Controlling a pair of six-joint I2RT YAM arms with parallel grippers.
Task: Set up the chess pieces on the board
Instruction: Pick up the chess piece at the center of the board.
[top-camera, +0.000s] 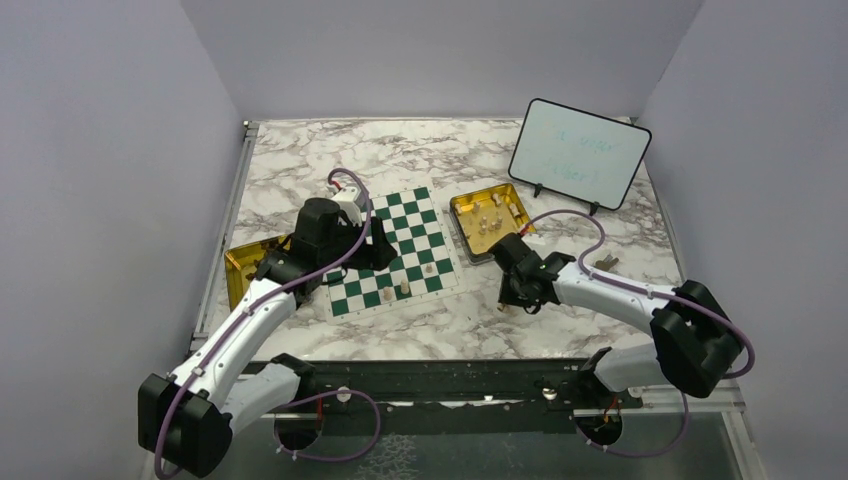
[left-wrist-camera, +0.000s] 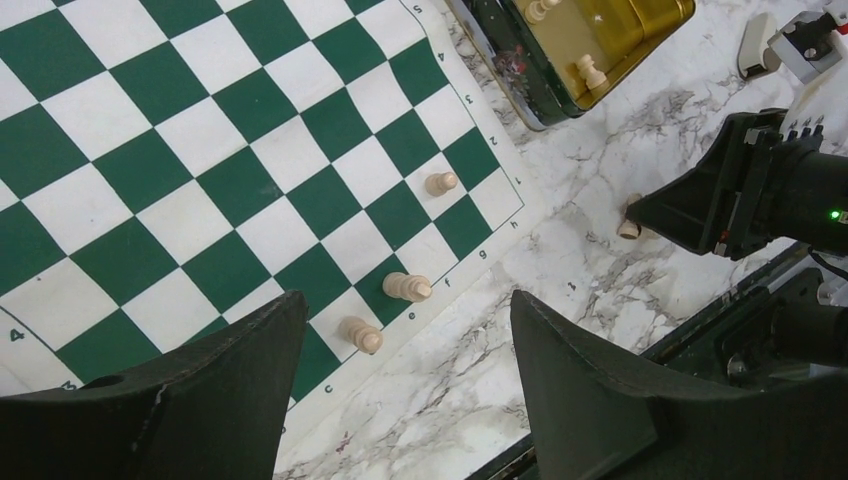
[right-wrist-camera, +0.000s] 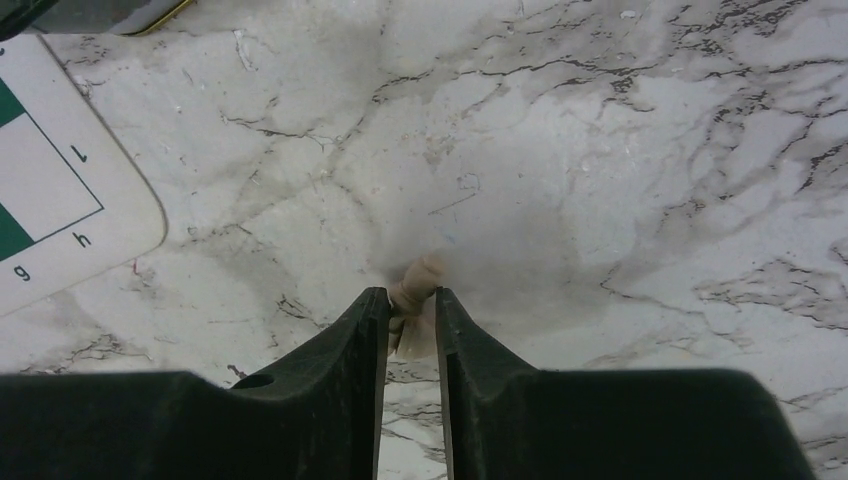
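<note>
The green-and-white board lies mid-table. Three cream chess pieces stand near its front right edge, also visible from above. My left gripper hovers over the board's near edge, open and holding nothing. My right gripper is low over the marble to the right of the board. Its jaws sit narrowly on either side of one tilted chess piece whose head pokes past the fingertips.
A gold tin with several pieces sits right of the board. Another gold tin sits at the left, partly under my left arm. A framed whiteboard stands at the back right.
</note>
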